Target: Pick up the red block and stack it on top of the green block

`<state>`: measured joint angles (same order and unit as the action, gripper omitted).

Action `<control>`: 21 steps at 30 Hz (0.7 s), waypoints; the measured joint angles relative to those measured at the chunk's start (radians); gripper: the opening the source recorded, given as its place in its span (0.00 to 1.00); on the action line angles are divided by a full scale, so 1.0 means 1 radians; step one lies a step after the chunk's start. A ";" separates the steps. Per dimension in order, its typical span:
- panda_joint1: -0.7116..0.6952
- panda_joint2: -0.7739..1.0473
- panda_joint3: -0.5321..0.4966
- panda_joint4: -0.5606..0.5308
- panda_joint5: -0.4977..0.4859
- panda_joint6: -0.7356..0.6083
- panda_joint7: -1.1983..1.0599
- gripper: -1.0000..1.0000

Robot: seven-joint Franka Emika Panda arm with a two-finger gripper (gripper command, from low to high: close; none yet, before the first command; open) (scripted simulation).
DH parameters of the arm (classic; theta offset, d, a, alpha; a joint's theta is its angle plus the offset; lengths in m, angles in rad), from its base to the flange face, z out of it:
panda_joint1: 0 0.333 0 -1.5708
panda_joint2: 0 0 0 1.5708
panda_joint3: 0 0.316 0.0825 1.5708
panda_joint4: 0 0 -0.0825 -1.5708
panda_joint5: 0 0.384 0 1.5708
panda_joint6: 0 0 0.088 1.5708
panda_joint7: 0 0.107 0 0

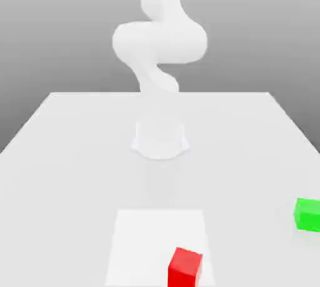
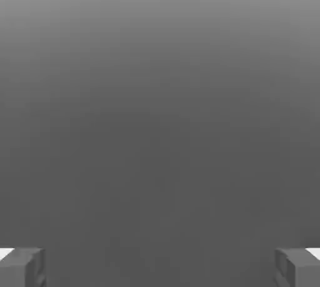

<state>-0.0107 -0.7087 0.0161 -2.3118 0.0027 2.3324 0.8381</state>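
While my tool (image 2: 160, 267) hangs spread wide and empty, I am only starting. Next I must descend over the small matte red cube (image 1: 185, 267) on the white tabletop (image 1: 75, 154).

No text, label, brand, number or sign can be read anywhere in these views; every face that shows is plain and unmarked.

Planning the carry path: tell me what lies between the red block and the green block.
Nothing: in the exterior view, only bare table separates the red block from the green block.
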 joint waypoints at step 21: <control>-0.031 0.768 0.099 -0.099 -0.051 0.272 0.374 0.50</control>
<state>-0.0421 0.0590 0.1155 -2.4106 -0.0486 2.6046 1.2118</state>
